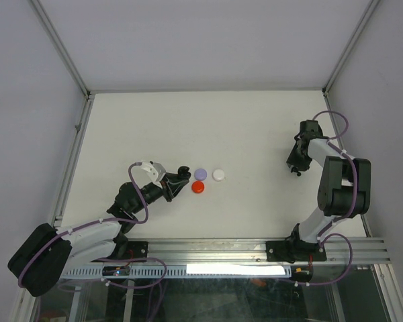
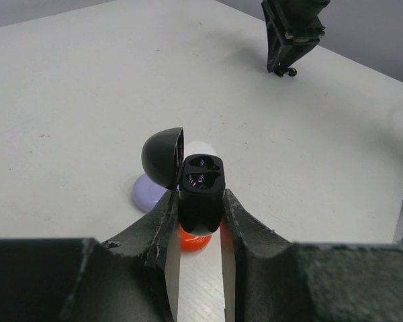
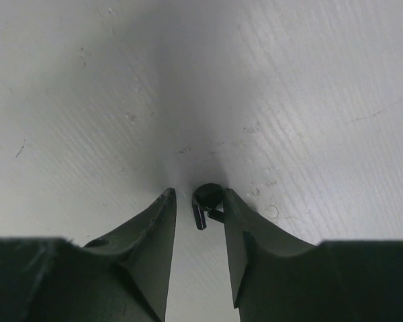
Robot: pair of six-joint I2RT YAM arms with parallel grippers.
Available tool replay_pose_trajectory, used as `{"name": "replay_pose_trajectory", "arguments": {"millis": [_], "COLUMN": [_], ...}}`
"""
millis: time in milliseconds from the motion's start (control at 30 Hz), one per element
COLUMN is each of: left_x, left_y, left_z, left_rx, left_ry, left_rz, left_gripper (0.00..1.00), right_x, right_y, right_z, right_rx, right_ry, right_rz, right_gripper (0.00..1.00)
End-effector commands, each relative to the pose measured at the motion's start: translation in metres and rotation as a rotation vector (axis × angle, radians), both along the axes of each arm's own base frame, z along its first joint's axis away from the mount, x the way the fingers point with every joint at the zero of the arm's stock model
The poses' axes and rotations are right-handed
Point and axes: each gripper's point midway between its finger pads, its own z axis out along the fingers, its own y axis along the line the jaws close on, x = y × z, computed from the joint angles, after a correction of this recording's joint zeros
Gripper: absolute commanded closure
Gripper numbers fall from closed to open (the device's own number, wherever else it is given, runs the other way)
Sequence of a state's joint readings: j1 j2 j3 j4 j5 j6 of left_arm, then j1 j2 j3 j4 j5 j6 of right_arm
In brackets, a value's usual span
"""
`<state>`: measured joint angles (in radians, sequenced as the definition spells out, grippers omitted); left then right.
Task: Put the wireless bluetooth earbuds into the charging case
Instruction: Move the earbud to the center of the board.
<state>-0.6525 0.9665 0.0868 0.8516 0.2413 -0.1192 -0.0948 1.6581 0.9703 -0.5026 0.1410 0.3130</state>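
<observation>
At the table's eight o'clock, the left gripper [image 1: 180,178] is clamped tight on the glossy black rounded plastic charging case [image 2: 201,188]. Its lid is swung open and its wells face up, presumably so a bud can drop straight in. Just beyond, toward three o'clock, lie a flat round lilac disc [image 1: 201,174], a red disc [image 1: 198,187] and a white disc [image 1: 219,175]. Far off at the three o'clock edge of the white tabletop [image 1: 255,127], the right gripper [image 1: 294,169] points down. Its jaws stand narrowly apart around the small black earbud [image 3: 208,196], which touches one finger only, so I'd say it isn't pinched yet. I can read no brand or lettering.
</observation>
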Motion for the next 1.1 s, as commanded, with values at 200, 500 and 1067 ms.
{"name": "replay_pose_trajectory", "arguments": {"millis": [200, 500, 1067], "left_x": [0.001, 0.001, 0.0], "left_y": [0.0, 0.0, -0.002], "left_z": [0.011, 0.01, 0.011], "left_rx": [-0.012, -0.013, -0.018], "left_ry": [-0.051, -0.048, -0.046], "left_rz": [-0.007, -0.009, -0.017], "left_gripper": [1.0, 1.0, 1.0], "right_x": [0.003, 0.0, -0.067], "right_y": [0.001, 0.031, 0.128], "right_z": [-0.006, -0.01, 0.0], "right_rx": [0.008, 0.025, 0.126], "right_ry": [0.021, 0.071, 0.223], "right_rz": [0.017, 0.118, 0.399], "right_gripper": [0.66, 0.76, 0.73]}}
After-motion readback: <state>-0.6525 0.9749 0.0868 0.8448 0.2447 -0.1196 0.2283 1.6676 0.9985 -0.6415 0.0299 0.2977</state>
